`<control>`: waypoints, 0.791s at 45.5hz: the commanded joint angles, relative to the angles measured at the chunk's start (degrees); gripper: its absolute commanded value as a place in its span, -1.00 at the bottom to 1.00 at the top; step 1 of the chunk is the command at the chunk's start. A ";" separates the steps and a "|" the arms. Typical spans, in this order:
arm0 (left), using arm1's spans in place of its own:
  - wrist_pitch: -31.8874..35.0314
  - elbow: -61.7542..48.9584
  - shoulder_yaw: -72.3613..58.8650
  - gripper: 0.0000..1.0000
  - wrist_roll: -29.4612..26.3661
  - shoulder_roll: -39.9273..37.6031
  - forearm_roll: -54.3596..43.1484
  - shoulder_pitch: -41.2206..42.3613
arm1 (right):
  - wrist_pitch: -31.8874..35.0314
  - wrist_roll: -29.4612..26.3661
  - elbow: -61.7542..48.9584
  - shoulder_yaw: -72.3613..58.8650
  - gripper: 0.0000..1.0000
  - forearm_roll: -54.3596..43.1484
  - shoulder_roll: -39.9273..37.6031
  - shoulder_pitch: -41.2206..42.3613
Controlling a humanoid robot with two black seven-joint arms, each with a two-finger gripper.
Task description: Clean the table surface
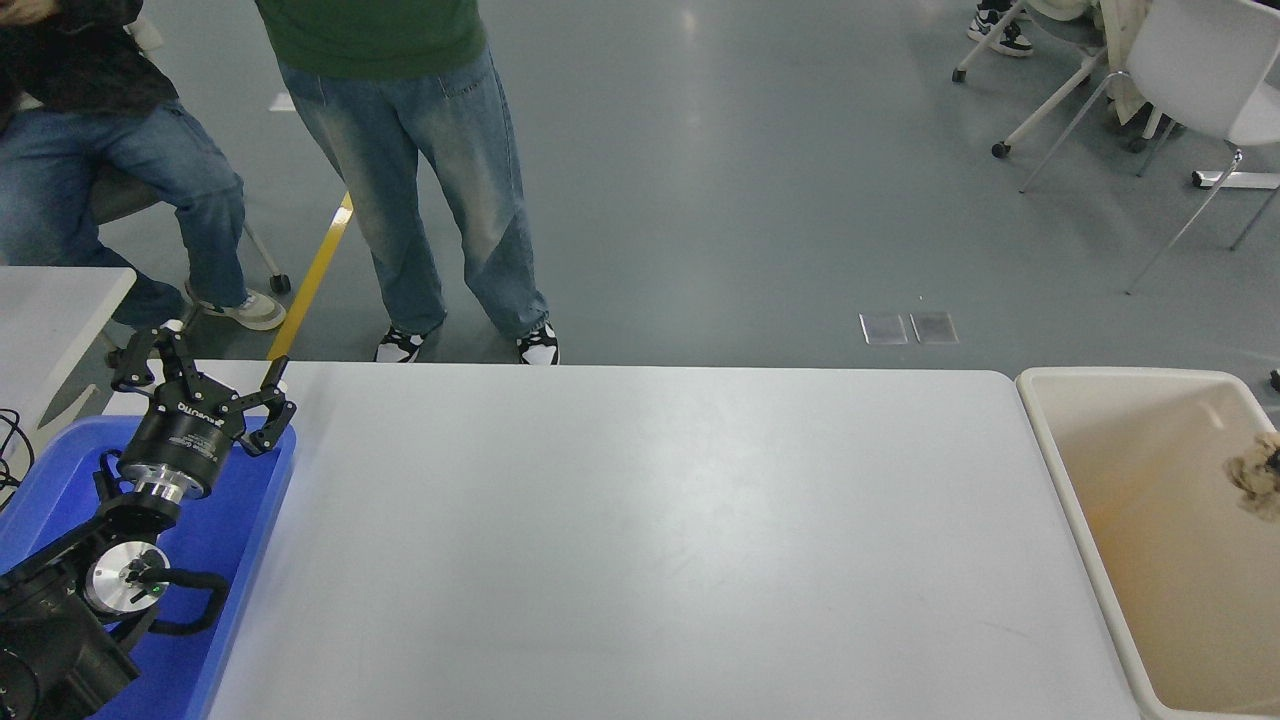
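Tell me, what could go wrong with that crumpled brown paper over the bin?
1. The crumpled brown paper shows only at the picture's right edge, over the beige bin. Whether the right gripper holds it cannot be seen, so it might snag or drop beyond the far rim.
2. A person's shoes stand right at the table surface; a sweeping arm could come close.

White matte table surface (640, 540), flat.
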 commanded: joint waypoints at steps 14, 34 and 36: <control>0.00 0.00 0.00 1.00 0.00 0.00 -0.01 0.01 | -2.19 -6.52 -7.43 -0.24 -1.00 5.21 9.32 -2.11; 0.00 0.00 0.00 1.00 0.00 0.00 -0.01 0.01 | -2.89 -6.52 -7.35 0.55 0.30 5.82 9.32 -2.46; 0.00 0.00 0.00 1.00 0.00 0.00 -0.01 0.01 | -2.89 -6.61 -7.35 0.55 1.00 6.70 9.32 -2.55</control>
